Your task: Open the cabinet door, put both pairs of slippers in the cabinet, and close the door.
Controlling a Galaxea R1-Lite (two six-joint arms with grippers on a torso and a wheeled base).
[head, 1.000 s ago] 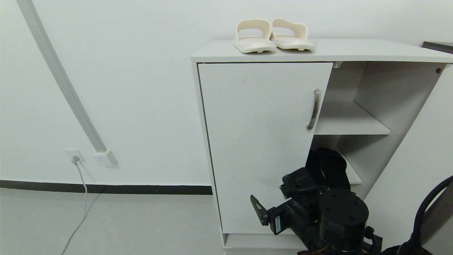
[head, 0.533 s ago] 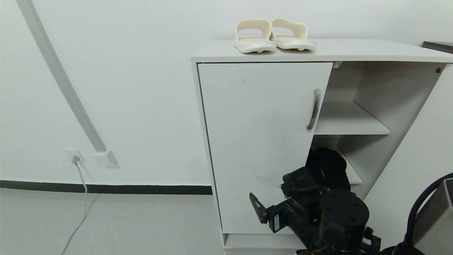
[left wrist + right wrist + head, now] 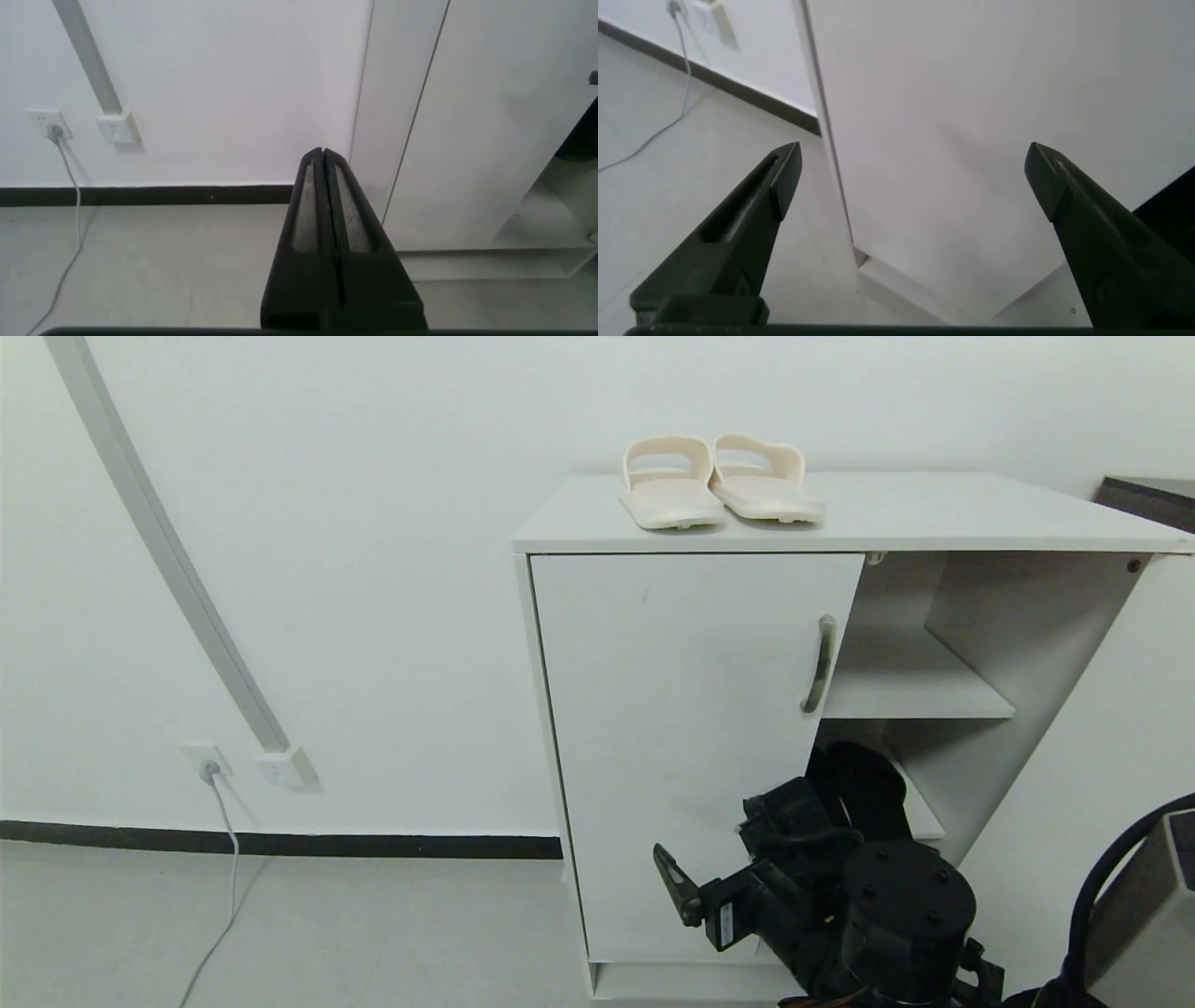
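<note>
Room: plain white wall [image 3: 373, 523] above a black baseboard strip [image 3: 280, 845] and a pale grey floor [image 3: 327, 933].
Wall fittings: slanted grey cable duct [image 3: 159, 541] ending near a white wall socket [image 3: 203, 761]; a grey cable [image 3: 229, 859] hangs from the socket down to the floor.
Cabinet: white two-door wooden cabinet [image 3: 934, 513] standing against the wall.
Left door: flat white panel [image 3: 681, 756], closed, with a curved metal handle [image 3: 820, 663] at its inner edge.
Right door: white panel [image 3: 1102, 756], swung wide open and baring the inside.
Upper shelf: white board [image 3: 906, 686] inside the open half.
Cream slippers: pair of cream open-toe rubber slippers [image 3: 719, 481], side by side and touching, on the cabinet top above the closed door.
Black slippers: dark pair [image 3: 864, 784] on the lower shelf inside the open half, partly hidden behind a black robot arm; details cannot be told.
Left gripper: black two-finger gripper [image 3: 322, 159], clenched with its fingers pressed together and holding nothing, facing the wall and floor beside the cabinet's left side.
Right gripper: black two-finger gripper [image 3: 913, 154], released with its fingers spread wide and holding nothing, pointed at the lower part of the closed door near its hinge edge.
</note>
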